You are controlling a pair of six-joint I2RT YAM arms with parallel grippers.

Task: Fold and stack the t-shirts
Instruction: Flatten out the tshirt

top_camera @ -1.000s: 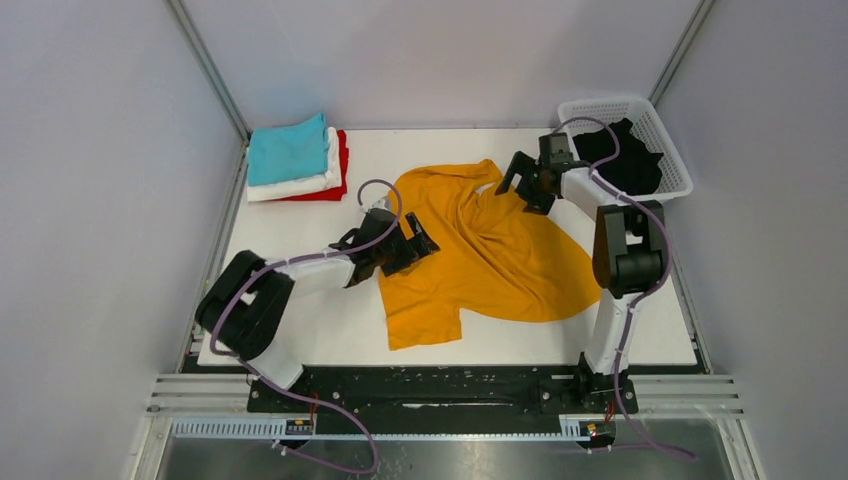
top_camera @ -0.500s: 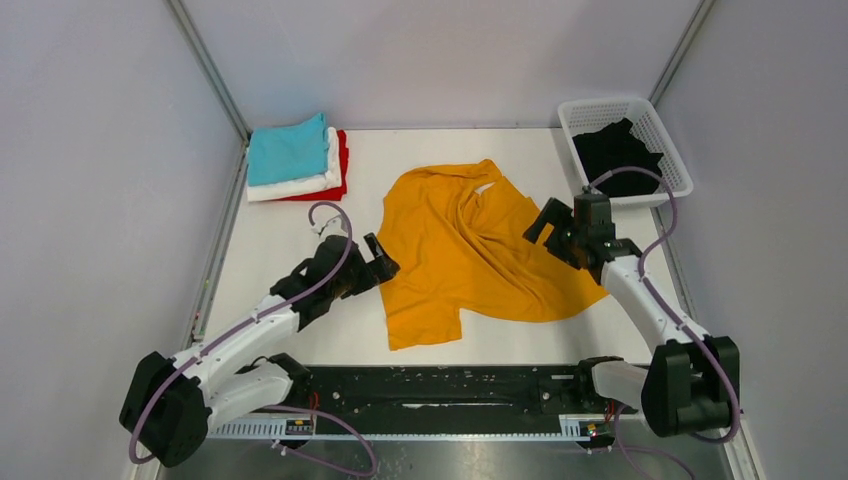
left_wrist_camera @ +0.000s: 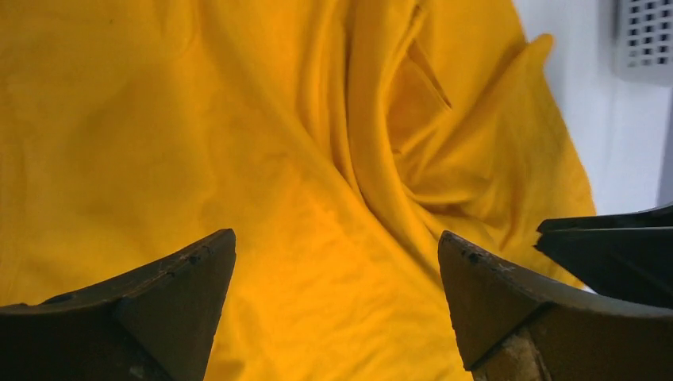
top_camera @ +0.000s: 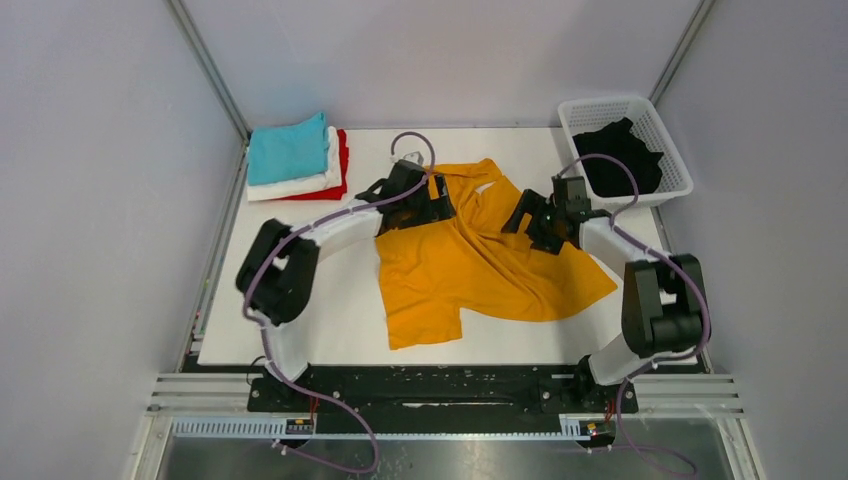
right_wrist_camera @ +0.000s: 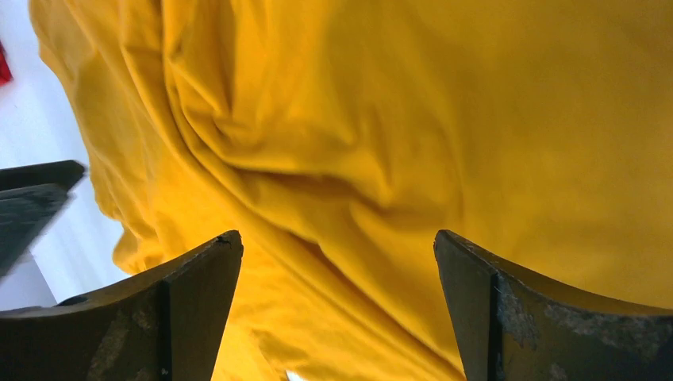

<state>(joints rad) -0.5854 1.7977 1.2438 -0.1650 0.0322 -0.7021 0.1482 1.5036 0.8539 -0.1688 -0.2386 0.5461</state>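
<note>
A mustard-orange t-shirt [top_camera: 480, 265] lies crumpled and spread in the middle of the white table. My left gripper [top_camera: 442, 206] hangs open over its back left part, near the collar; the left wrist view has only wrinkled orange cloth [left_wrist_camera: 278, 159] between the open gripper [left_wrist_camera: 336, 236]. My right gripper [top_camera: 525, 224] is open over the shirt's back right part, facing the left one. Folds of orange cloth [right_wrist_camera: 397, 119] lie under the open right gripper [right_wrist_camera: 337, 235]. Folded teal [top_camera: 287, 148], white [top_camera: 300, 185] and red [top_camera: 342, 160] t-shirts are stacked at the back left. A black t-shirt [top_camera: 620, 160] lies in the basket.
The white lattice basket [top_camera: 672, 150] stands at the back right corner, and its corner [left_wrist_camera: 647, 36] shows in the left wrist view. Grey walls close in the table on three sides. The two grippers are less than a hand's width apart over the shirt.
The left arm swung from the shirt's front left edge up to its back left part. The right gripper moved back and inward over the shirt. Both stayed open; the shirt's left edge shifted slightly.
</note>
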